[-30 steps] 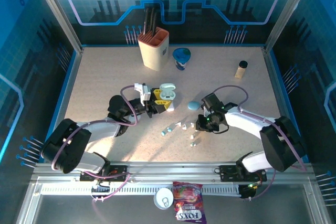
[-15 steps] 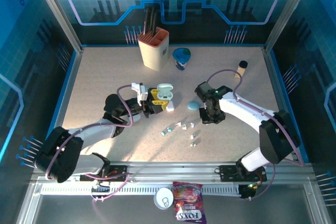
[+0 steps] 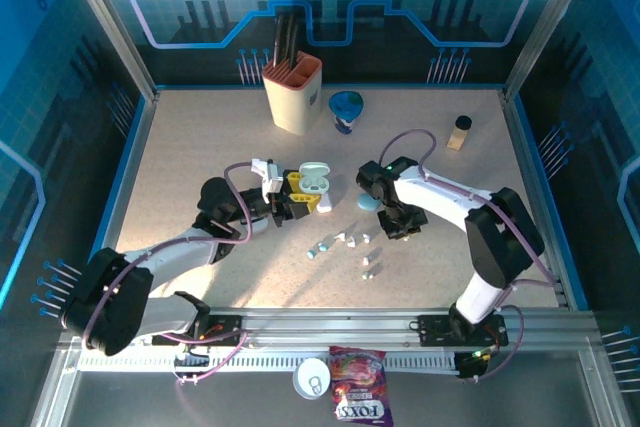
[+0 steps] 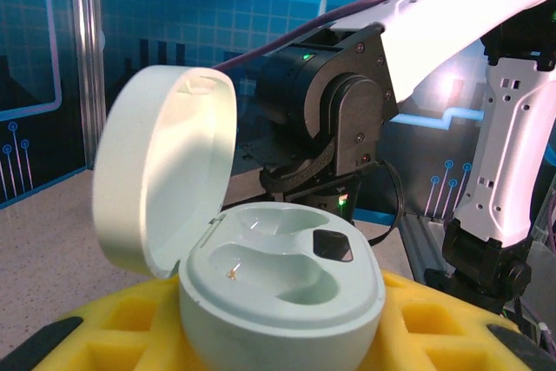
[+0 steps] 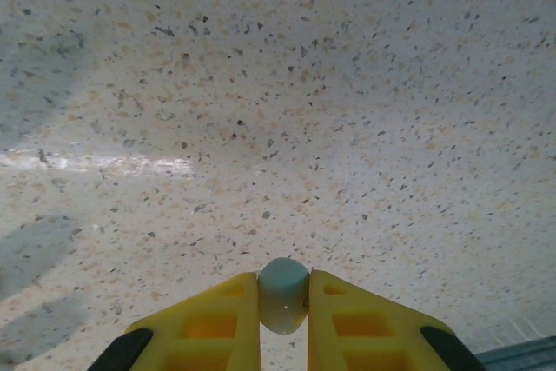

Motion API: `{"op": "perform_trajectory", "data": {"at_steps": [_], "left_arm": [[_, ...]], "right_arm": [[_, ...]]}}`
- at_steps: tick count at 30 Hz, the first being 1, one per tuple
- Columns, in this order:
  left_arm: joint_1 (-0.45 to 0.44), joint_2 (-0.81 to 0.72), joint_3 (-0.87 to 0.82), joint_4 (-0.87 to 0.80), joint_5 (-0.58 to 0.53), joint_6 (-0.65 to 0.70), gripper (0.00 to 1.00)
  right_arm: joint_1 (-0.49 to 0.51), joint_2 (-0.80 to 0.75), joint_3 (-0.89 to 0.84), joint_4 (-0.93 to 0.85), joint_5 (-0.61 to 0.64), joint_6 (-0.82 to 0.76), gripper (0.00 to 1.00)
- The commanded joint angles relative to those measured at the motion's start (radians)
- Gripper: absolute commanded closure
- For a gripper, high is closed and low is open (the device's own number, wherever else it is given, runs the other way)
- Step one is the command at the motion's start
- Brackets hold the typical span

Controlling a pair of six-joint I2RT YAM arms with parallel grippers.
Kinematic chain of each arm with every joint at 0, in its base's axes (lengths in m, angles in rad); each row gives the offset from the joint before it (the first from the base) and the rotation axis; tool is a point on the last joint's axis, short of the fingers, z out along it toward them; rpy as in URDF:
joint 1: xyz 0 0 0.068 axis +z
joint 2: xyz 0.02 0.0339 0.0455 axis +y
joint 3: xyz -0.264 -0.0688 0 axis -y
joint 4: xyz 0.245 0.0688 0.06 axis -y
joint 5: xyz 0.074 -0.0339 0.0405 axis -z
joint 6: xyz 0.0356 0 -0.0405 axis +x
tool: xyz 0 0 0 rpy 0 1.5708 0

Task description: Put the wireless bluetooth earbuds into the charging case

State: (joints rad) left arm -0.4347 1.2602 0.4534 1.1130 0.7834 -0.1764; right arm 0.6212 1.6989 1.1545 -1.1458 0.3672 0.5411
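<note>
Gripping teal earbud (image 5: 284,294) btwn right fingers (image 5: 217,323), open case (image 4: 278,293) btwn left fingers (image 4: 113,336).

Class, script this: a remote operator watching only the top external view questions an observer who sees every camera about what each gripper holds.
Operator: Is the right gripper holding anything?
Observer: Yes. The right wrist view shows it shut on a pale teal earbud above the bare table.
Operator: And the charging case in the left gripper?
Observer: The left wrist view shows its lid open and both wells empty.
</note>
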Motion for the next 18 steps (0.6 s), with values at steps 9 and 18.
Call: {"op": "perform_trajectory", "data": {"at_steps": [9,18], "left_arm": [[0.008,-0.016,0.008,-0.005,0.018,0.038,0.61],[0.007,-0.024,0.016,-0.086,0.022,0.093,0.61]], "right_arm": [[0.053,0.001,0.057,-0.073,0.072,0.012,0.84],[0.076,-0.307,0.075,0.038,-0.058,-0.056,0.84]]}}
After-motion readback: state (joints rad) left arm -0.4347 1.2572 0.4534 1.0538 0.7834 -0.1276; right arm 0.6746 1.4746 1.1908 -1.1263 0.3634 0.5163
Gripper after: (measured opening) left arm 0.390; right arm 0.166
